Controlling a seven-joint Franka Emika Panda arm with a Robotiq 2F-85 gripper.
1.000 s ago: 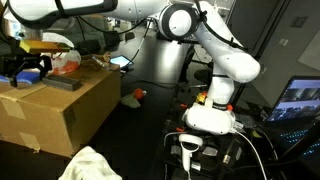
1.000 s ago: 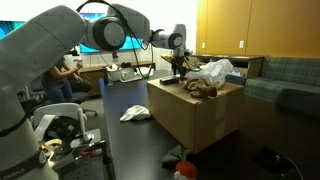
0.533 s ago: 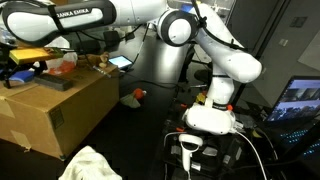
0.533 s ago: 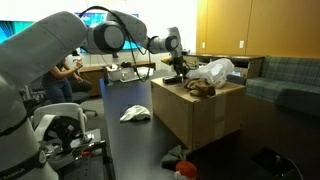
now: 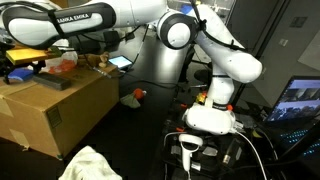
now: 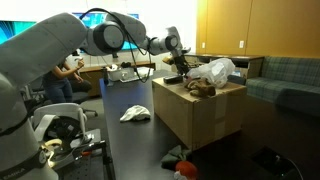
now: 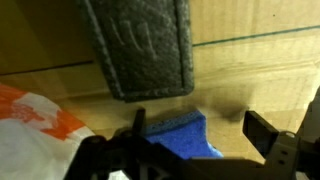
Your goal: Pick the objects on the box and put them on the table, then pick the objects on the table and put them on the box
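The box (image 5: 60, 115) (image 6: 205, 120) is a big brown carton on the black table (image 6: 125, 95). My gripper (image 5: 22, 68) (image 6: 178, 68) hovers open over the box top (image 7: 250, 40). In the wrist view the blue flat pad (image 7: 185, 135) lies between the open fingers of the gripper (image 7: 200, 135), nothing gripped. The dark grey slab (image 7: 140, 45) (image 5: 62, 84) lies just beyond it. The white-and-orange bag (image 7: 35, 130) (image 6: 215, 72) sits beside them. A brown lump (image 6: 203, 90) rests near the box edge. The white cloth (image 6: 135, 115) (image 5: 90, 165) and small red-green toy (image 5: 138, 95) lie on the table.
The robot's white base (image 5: 212, 115) stands on a separate cart beside the table. A monitor (image 5: 300, 100) glows at the right edge. A person (image 6: 65, 75) sits at a far desk. A sofa (image 6: 285, 85) is behind the box.
The gripper has moved further across the box top, away from the robot base, staying open. The box has shifted a little, with the objects on it.
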